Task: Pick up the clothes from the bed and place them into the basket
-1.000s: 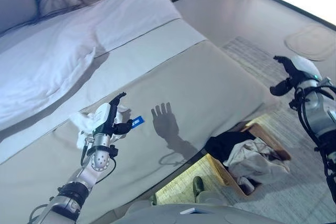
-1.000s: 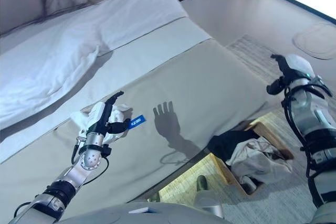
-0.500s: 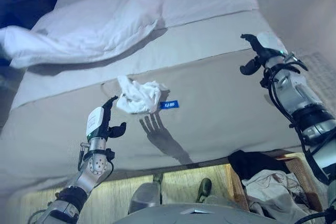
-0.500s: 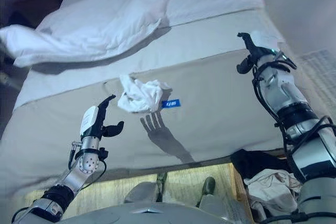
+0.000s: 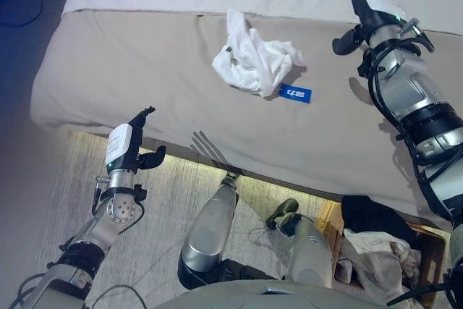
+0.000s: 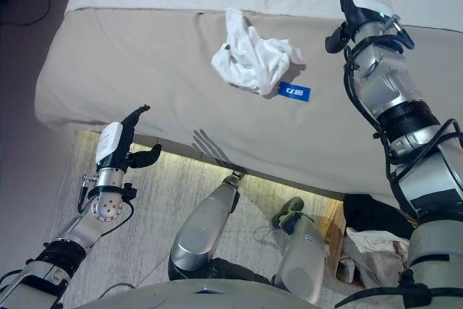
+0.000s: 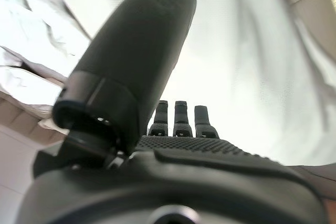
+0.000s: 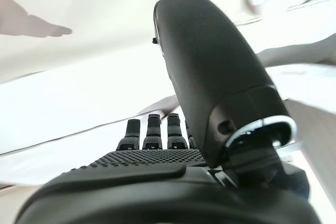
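Going left to right: the left hand (image 5: pixel 124 151) is hanging out off the bed (image 5: pixel 130 70), past its near edge and over the floor (image 5: pixel 94 157), fingers (image 7: pixel 180 116) straight and thumb sticking out, holding nothing.

Next over, the cloth (image 5: pixel 253 61) is sitting on the tan cover, roughly mid-width and closer to the far edge of that cover than the near one. It's white, scrunched into a loose wad with lots of folds and a flap poking up at the top. A small blue tag (image 5: pixel 296 93) is lying just beside it on the near-right side; can't tell if it's attached.

My guess is it's going to be super light and floppy, nothing fragile, not slippery, but it'll sag and trail if you only catch a corner. I'd be pinching into the thick bunched middle so the whole wad comes up together.

Then the right hand (image 5: pixel 369 6) is hovering above the bed near its right edge, well apart from the cloth, fingers (image 8: pixel 153 132) extended, empty too.

Far right and down on the floor, the basket (image 5: pixel 427 240) is already holding some dark and light clothes (image 5: pixel 376 240).
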Robot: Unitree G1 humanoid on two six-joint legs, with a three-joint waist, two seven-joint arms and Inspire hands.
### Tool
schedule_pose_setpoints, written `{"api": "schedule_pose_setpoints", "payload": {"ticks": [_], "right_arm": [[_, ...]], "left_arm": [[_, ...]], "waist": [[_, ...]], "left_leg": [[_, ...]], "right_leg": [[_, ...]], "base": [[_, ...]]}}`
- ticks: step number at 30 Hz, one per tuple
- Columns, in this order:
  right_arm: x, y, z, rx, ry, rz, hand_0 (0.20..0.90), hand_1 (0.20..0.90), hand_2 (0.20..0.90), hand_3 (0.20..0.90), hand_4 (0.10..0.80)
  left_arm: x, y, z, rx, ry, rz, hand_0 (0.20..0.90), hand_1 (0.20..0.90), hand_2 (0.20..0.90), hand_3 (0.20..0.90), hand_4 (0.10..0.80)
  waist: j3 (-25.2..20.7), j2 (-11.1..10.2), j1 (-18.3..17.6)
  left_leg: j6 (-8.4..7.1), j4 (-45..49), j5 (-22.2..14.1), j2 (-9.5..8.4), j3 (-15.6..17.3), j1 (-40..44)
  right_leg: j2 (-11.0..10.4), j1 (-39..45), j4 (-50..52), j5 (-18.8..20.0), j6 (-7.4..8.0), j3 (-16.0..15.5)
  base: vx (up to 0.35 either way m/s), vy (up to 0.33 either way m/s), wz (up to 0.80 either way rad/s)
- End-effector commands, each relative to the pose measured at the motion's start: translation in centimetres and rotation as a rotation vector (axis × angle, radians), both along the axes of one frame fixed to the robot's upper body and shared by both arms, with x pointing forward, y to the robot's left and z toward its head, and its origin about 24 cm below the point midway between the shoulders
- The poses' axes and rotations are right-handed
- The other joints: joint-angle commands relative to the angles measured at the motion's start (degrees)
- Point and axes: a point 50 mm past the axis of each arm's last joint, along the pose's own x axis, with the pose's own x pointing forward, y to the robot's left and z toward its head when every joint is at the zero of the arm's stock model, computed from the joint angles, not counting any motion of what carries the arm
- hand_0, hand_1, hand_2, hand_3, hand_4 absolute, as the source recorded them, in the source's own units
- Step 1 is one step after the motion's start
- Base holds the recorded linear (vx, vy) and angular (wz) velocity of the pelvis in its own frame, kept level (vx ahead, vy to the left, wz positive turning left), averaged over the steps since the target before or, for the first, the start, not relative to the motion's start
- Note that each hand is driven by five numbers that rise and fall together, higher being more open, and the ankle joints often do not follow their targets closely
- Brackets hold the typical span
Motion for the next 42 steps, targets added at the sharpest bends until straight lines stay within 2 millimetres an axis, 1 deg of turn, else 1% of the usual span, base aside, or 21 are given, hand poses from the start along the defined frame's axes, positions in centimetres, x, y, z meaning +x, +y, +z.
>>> {"api": "schedule_pose_setpoints", "payload": {"ticks": [1, 3, 6, 8, 10, 15, 21, 25, 29, 34, 36, 37, 38, 39, 42], "right_arm": [[-1.2, 3.2, 6.4, -0.093, -0.213, 0.083, 0.900, 0.900, 0.900, 0.900, 0.800], [-1.1, 3.7, 6.3, -0.089, -0.209, 0.093, 0.900, 0.900, 0.900, 0.900, 0.800], [-0.7, 4.4, 5.8, -0.069, -0.185, 0.100, 0.900, 0.900, 0.900, 0.900, 0.800], [-0.4, 4.5, 5.6, -0.031, -0.170, 0.099, 0.900, 0.900, 0.900, 0.900, 0.800], [-0.2, 4.4, 5.3, -0.017, -0.151, 0.095, 0.900, 0.900, 0.900, 0.900, 0.800], [0.5, 4.7, 4.6, 0.004, -0.105, 0.102, 0.900, 0.900, 0.900, 0.900, 0.800], [0.9, 5.4, 4.2, 0.016, -0.063, 0.115, 0.900, 0.900, 0.900, 0.900, 0.800], [1.2, 5.7, 3.8, 0.059, -0.042, 0.115, 0.900, 0.900, 0.900, 0.900, 0.800], [1.5, 5.3, 3.8, 0.082, -0.042, 0.081, 0.900, 0.900, 0.900, 0.900, 0.800], [1.6, 4.1, 4.0, 0.096, -0.043, 0.023, 0.900, 0.900, 0.900, 0.900, 0.800], [1.6, 3.2, 4.3, 0.092, -0.035, -0.013, 0.900, 0.900, 0.900, 0.900, 0.800], [1.7, 2.5, 4.3, 0.097, -0.016, -0.035, 0.818, 0.818, 0.818, 0.804, 0.704], [1.7, 2.3, 4.3, 0.096, -0.011, -0.039, 0.594, 0.594, 0.594, 0.543, 0.443], [1.7, 2.2, 4.3, 0.093, -0.008, -0.033, 0.300, 0.300, 0.300, 0.200, 0.100], [1.7, 2.0, 4.2, 0.075, -0.002, -0.024, 0.300, 0.300, 0.300, 0.200, 0.100]], "left_arm": [[-0.1, -0.2, 3.3, -0.033, -0.178, -0.035, 0.900, 0.900, 0.900, 0.900, 0.800], [-0.2, -0.5, 3.3, -0.041, -0.183, -0.042, 0.900, 0.900, 0.900, 0.900, 0.800], [-0.4, -0.9, 2.7, -0.052, -0.172, -0.035, 0.900, 0.900, 0.900, 0.900, 0.800], [-0.2, -1.1, 3.0, -0.056, -0.179, -0.041, 0.900, 0.900, 0.900, 0.900, 0.800], [-0.2, -1.2, 3.2, -0.056, -0.183, -0.053, 0.900, 0.900, 0.900, 0.900, 0.800], [-0.4, -1.4, 3.2, -0.064, -0.190, -0.065, 0.900, 0.900, 0.900, 0.900, 0.800], [-0.4, -1.8, 4.2, -0.080, -0.245, -0.085, 0.900, 0.900, 0.900, 0.900, 0.800], [-0.3, -2.6, 5.2, -0.070, -0.298, -0.122, 0.900, 0.900, 0.900, 0.900, 0.800], [-0.1, -3.1, 5.8, -0.081, -0.336, -0.137, 0.900, 0.900, 0.900, 0.900, 0.800], [-0.3, -3.4, 6.4, -0.084, -0.362, -0.153, 0.900, 0.900, 0.900, 0.900, 0.800], [-0.5, -3.5, 6.7, -0.088, -0.380, -0.163, 0.900, 0.900, 0.900, 0.900, 0.800], [-0.7, -3.6, 6.9, -0.090, -0.390, -0.173, 0.900, 0.900, 0.900, 0.900, 0.800], [-0.8, -3.7, 6.9, -0.091, -0.392, -0.177, 0.900, 0.900, 0.900, 0.900, 0.800], [-0.8, -3.7, 7.0, -0.093, -0.394, -0.179, 0.900, 0.900, 0.900, 0.900, 0.800], [-0.8, -3.7, 7.1, -0.085, -0.396, -0.185, 0.900, 0.900, 0.900, 0.900, 0.800]], "waist": [[-2.24, -0.15, -0.55], [-2.24, 0.09, -0.31], [-2.24, 0.55, 0.27], [-2.24, 0.66, 0.88], [-2.24, 0.62, 1.36], [-2.24, 0.58, 2.53], [-2.24, 0.25, 3.54], [-2.24, 0.35, 4.15], [-2.24, 1.03, 4.50], [-2.24, 1.76, 4.86], [-2.24, 2.26, 5.08], [-2.24, 2.55, 5.20], [-2.24, 2.62, 5.20], [-2.24, 2.58, 5.17], [-2.24, 2.19, 4.94]], "left_leg": [[3.45, 11.55, -8.96, -2.06, 3.14, -5.24], [3.71, 13.64, -9.72, -2.58, 3.59, -7.16], [3.84, 16.95, -10.71, -3.00, 3.85, -9.67], [4.32, 17.97, -10.94, -3.58, 3.49, -11.02], [4.48, 18.47, -11.02, -3.83, 3.27, -12.20], [4.51, 18.94, -10.72, -3.98, 2.51, -13.82], [4.85, 20.25, -10.96, -4.06, 1.85, -16.62], [5.18, 22.29, -11.55, -4.24, 1.66, -19.15], [5.53, 24.40, -12.13, -4.50, 1.89, -21.92], [5.88, 26.76, -12.79, -4.96, 2.68, -25.13], [6.29, 28.23, -13.13, -5.22, 3.13, -27.25], [6.61, 29.25, -13.41, -5.16, 3.34, -28.74], [6.74, 29.82, -13.60, -5.18, 3.30, -29.40], [6.84, 30.40, -13.79, -5.19, 3.26, -29.97], [6.94, 31.30, -14.27, -5.05, 3.28, -30.55]], "right_leg": [[4.80, -2.22, 6.49, -1.56, -4.10, -0.07], [4.60, -3.67, 8.37, -2.31, -4.54, -0.56], [4.11, -5.31, 11.60, -3.63, -5.23, -1.02], [3.67, -6.78, 13.10, -3.90, -5.04, -0.84], [3.53, -7.77, 13.75, -4.09, -5.00, -1.06], [3.57, -8.63, 14.54, -4.29, -5.20, -1.91], [3.52, -11.06, 15.86, -4.41, -5.20, -2.78], [3.47, -13.24, 17.77, -5.04, -5.62, -3.43], [3.63, -15.85, 20.02, -5.94, -6.09, -3.63], [3.59, -18.90, 22.22, -6.57, -6.35, -3.88], [3.39, -21.28, 23.68, -6.64, -6.23, -3.90], [3.29, -23.05, 24.65, -6.78, -6.28, -3.81], [3.24, -23.90, 25.16, -6.78, -6.22, -3.60], [3.23, -24.56, 25.56, -6.77, -6.16, -3.44], [3.47, -24.97, 25.91, -6.87, -6.15, -3.32]], "base": [[-0.033, 0.040, 0.16], [-0.012, 0.048, 0.15], [0.025, 0.074, 0.08], [0.012, 0.024, 0.02], [0.001, 0.016, 0.08], [0.005, 0.045, 0.15], [-0.018, 0.047, 0.06], [-0.011, 0.039, 0.06], [-0.006, 0.054, 0.12], [0.000, 0.006, 0.02], [-0.023, -0.015, 0.11], [-0.030, -0.034, 0.17], [-0.031, -0.042, 0.20], [-0.015, -0.037, 0.18], [0.012, -0.034, 0.11]]}}
